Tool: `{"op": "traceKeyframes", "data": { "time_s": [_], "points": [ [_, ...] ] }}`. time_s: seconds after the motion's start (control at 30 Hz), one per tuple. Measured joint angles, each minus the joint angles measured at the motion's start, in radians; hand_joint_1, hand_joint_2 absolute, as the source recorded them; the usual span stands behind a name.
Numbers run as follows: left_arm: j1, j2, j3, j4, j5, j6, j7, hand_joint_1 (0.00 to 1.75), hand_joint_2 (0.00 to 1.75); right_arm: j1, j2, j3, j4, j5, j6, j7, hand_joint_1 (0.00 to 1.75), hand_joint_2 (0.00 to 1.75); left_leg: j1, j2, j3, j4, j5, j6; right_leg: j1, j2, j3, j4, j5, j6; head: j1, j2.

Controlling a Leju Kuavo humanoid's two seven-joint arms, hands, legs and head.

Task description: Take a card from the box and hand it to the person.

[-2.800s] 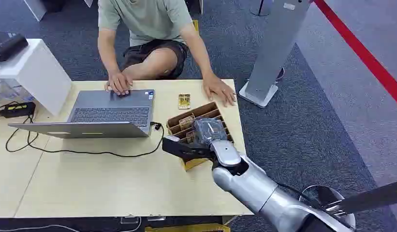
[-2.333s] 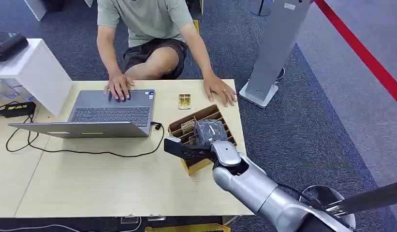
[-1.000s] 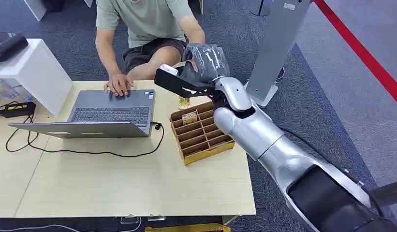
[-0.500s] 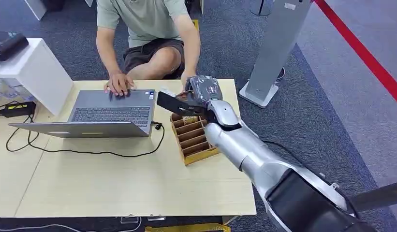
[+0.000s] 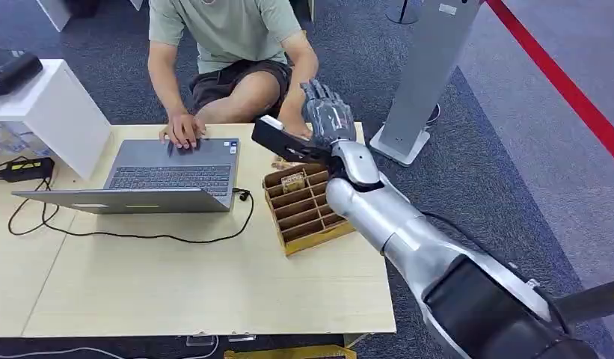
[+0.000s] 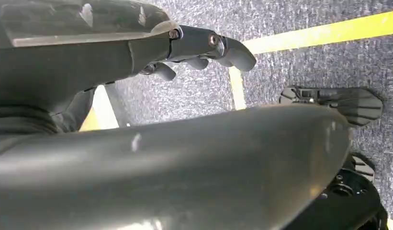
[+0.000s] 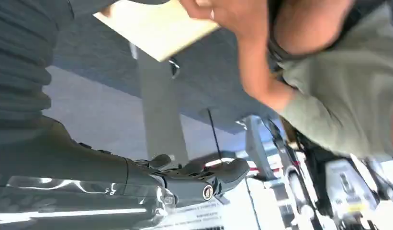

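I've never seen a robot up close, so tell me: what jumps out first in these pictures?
The big silver right arm sweeps up from the lower right, its right hand raised with fingers spread above the table's far edge, close to the seated person. Below it on the light wooden table sits a brown compartmented card box, beside an open laptop on which the person rests a hand.

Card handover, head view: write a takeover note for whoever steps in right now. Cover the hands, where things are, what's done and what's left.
Right hand: raised past the box toward the person, fingers spread, holding nothing.
Left hand: hangs over the floor, holding nothing.
Box is on the table, with one card visible in a far slot.
The person's hand is close to the right hand.
Done: I cannot tell whether a card was passed.
Left: check with the person. If none was passed, pick a card from the box and hand it over.
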Motion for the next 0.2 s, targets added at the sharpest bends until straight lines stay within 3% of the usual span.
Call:
{"op": "traceKeyframes", "data": {
  "time_s": [0.2],
  "points": [
    [0.004, 0.000, 0.001, 0.000, 0.030, 0.016, 0.005, 0.00, 0.00, 0.059, -0.125, -0.063, -0.335, -0.065, 0.037, 0.066, 0.00, 1.75, 0.000, 0.000, 0.001, 0.001, 0.000, 0.000, 0.000, 0.000, 0.001, -0.001, 0.000, 0.000, 0.000, 0.000]
  ]
}}
